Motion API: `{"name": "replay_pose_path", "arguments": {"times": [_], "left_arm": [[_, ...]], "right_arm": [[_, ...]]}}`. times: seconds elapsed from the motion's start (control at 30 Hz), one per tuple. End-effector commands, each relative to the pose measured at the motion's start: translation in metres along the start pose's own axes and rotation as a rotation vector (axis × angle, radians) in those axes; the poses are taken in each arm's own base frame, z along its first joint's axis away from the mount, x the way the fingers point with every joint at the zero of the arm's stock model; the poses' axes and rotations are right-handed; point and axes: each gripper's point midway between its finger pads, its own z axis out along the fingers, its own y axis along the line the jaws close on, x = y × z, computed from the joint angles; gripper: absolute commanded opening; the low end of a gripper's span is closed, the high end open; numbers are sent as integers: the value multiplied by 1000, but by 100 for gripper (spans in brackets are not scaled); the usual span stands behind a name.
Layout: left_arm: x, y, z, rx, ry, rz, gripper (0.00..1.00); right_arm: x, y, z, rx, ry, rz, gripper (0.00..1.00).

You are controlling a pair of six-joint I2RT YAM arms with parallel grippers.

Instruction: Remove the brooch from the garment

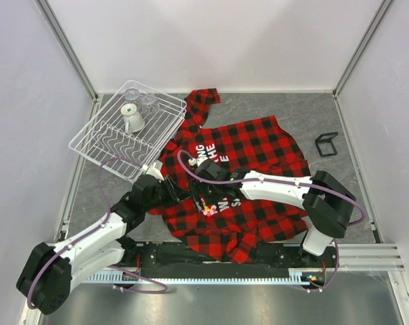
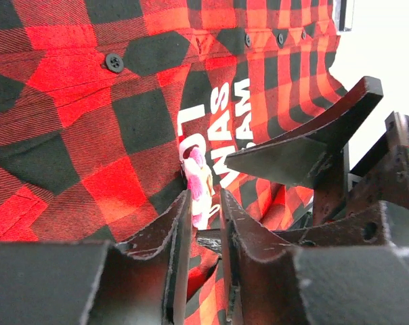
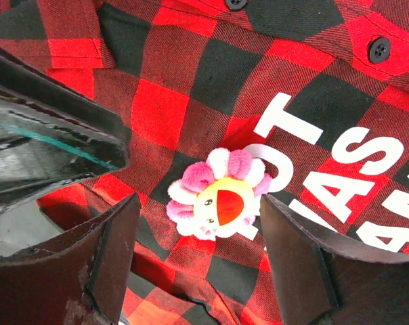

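Jaws of the right gripper [image 3: 199, 203] are spread wide, with the small pink-petalled, yellow-centred flower brooch [image 3: 218, 196] centred between them, pinned face-up on the red-and-black plaid shirt [image 3: 164, 101]. The left gripper [image 2: 204, 223] is set narrow a little short of the brooch; whether anything is gripped cannot be told.

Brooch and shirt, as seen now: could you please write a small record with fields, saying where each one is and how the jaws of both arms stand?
brooch: pink flower with yellow centre, lying on the garment beside the white lettering
garment: red-and-black plaid shirt, spread on the table
right gripper: jaws open, one on each side of the brooch, not closed on it
left gripper: jaws narrow, tips a little short of the brooch; whether they grip anything is unclear
other: wire dish rack at the far left of the garment
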Motion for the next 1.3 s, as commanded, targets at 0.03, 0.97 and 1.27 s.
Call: {"name": "replay_pose_path", "arguments": {"times": [0.03,0.97,1.27], "left_arm": [[-8,14,-5,-54,-61,44,30],[25,48,22,-142,115,35,20],[19,37,15,-118,94,47,21]], "right_arm": [[-5,3,15,41,-17,42,78],[-28,10,-7,-202,-138,175,5],[-41,17,-7,-428,-221,304,20]]}}
